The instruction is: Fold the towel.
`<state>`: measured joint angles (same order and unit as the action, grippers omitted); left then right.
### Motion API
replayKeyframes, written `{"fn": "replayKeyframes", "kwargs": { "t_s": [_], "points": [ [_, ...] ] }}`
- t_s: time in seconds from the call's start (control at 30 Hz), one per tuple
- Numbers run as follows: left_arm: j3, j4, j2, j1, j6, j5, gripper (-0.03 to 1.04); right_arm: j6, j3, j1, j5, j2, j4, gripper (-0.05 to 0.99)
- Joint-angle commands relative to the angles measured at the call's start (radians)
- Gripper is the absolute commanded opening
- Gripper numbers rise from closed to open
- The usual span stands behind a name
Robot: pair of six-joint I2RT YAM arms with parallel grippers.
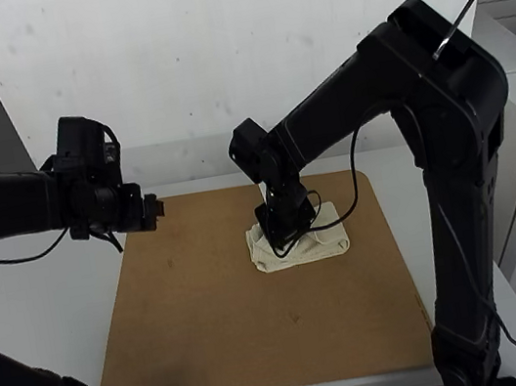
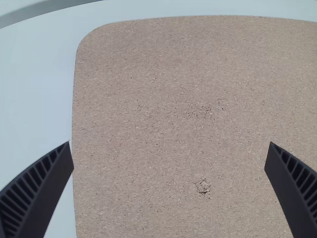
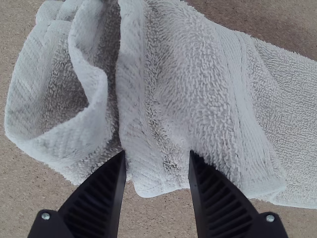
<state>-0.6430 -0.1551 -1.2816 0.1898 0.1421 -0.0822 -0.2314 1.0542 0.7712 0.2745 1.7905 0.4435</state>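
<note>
two arms over a brown board point(image 1: 213, 339) on a pale table point(image 1: 17, 293). first, from the high view: beyond the middle of the board and a little toward its right side, a pale towel point(image 1: 321, 246), already gathered into a narrow, layered bundle, with its long axis running roughly left to right. directly over the towel's left part, pointing down, the right gripper point(image 1: 278, 234). well apart, at the board's far left corner, the left gripper point(image 1: 156, 210), with bare board between it and the towel. so, nearer by far: the right arm.

next, from the left wrist view: fingers point(image 2: 37, 191) spread wide, nothing between them, only board beneath. no part to play in the next move, most likely.

last, from the right wrist view: fingers point(image 3: 101, 193) parted, with a banded hem point(image 3: 143, 134) lying across the gap and no sign of a pinch. contact at the tips, impossible to tell. to one side of the hem, a loose flap point(image 3: 54, 119) curled up into an open pocket; to the other, a flatter, folded length. worth judging as late in the folding, with tidying left: probably lower slightly, catch the hem alone, and draw it straight along the long axis. to watch for: pinching several layers together and dragging the whole bundle askew, or leaving the curled flap trapped and lumpy.
</note>
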Motion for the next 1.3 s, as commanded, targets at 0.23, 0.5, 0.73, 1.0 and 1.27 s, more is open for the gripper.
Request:
{"fn": "replayKeyframes", "kwargs": {
  "t_s": [0.23,0.5,0.73,1.0,1.27],
  "points": [
    [0.009,0.017,0.025,-0.007,-0.015,0.007,1.00,0.003,0.010,0.025,0.019,0.014,-0.008,0.33],
    [0.017,0.028,0.024,-0.009,-0.016,0.009,1.00,0.000,0.003,0.037,0.054,0.073,-0.031,0.02],
    [0.020,0.037,0.021,-0.012,-0.024,0.015,1.00,0.001,0.033,0.033,0.054,0.047,-0.026,0.02],
    [0.022,0.040,0.021,-0.012,-0.024,0.015,1.00,0.003,0.109,0.063,0.060,0.020,0.006,0.02],
    [0.023,0.040,0.022,-0.012,-0.026,0.015,1.00,-0.008,0.145,0.123,0.060,0.041,0.021,0.02]
  ]
}}
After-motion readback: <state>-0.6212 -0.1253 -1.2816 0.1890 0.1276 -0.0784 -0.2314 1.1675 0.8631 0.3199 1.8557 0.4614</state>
